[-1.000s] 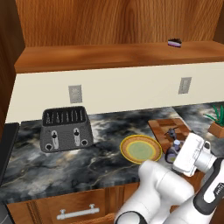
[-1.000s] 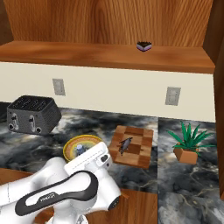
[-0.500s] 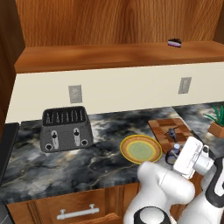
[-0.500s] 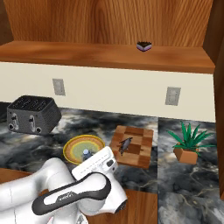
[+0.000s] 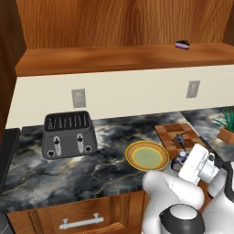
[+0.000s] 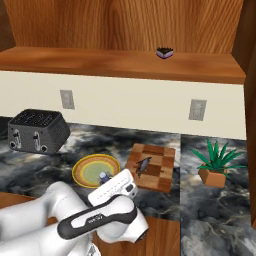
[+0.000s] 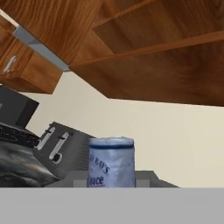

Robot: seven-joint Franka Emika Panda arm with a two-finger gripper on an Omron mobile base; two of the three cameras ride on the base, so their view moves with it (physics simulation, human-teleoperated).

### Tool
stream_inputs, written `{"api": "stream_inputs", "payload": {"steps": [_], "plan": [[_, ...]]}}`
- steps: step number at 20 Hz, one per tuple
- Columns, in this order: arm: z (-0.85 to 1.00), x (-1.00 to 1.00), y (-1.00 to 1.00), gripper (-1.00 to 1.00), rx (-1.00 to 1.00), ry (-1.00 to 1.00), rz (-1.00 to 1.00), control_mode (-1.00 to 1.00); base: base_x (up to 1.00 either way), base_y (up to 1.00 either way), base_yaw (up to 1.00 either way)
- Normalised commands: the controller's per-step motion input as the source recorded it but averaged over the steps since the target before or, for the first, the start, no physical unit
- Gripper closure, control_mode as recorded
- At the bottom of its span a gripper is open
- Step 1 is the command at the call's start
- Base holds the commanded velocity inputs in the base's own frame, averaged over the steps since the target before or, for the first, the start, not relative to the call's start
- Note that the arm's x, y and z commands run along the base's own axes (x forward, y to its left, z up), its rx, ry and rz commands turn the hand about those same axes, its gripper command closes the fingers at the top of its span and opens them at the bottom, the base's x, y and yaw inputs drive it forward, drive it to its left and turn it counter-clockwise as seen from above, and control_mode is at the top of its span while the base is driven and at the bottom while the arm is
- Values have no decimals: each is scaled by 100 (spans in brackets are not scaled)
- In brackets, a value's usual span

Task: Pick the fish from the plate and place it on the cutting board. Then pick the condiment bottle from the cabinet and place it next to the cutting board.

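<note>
My gripper (image 5: 179, 161) (image 6: 104, 179) is shut on the condiment bottle (image 7: 111, 162), low over the counter between the plate (image 5: 131, 156) (image 6: 80, 170) and the cutting board (image 5: 167, 132) (image 6: 161, 167). The bottle's bluish cap (image 5: 182, 156) (image 6: 104, 176) pokes out past the white hand. In the hand view its labelled body stands upright in front of the wall. A small dark fish (image 5: 179, 138) (image 6: 144, 164) lies on the checkered board. The plate holds nothing. The cabinet shelf (image 5: 114, 57) (image 6: 100, 60) runs above the wall.
A dark toaster (image 5: 68, 134) (image 6: 37, 130) (image 7: 65, 151) sits at the counter's left. A potted plant (image 5: 226, 128) (image 6: 216, 162) stands to the right of the board. A small black-and-pink object (image 5: 182, 44) (image 6: 164, 52) rests on the shelf. A drawer handle (image 5: 82, 222) lies below the counter's front edge.
The hand with the bottle has drifted slightly toward the cutting board, and the arm's links have shifted. Fish, plate and board have not moved.
</note>
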Motion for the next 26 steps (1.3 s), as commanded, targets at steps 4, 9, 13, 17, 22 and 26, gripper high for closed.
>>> {"api": "stream_inputs", "payload": {"steps": [4,9,13,17,22,26], "plan": [[-27,26,-7,100,0,-3,0,-100,0,0,0],[-26,25,-6,100,0,-1,0,-100,0,0,0],[-23,21,-6,100,0,0,0,-100,0,0,0],[-20,17,-7,100,1,0,0,-100,0,0,0],[-19,10,-6,100,2,0,0,-100,0,0,0],[-17,2,-1,100,4,0,0,-100,0,0,0]]}}
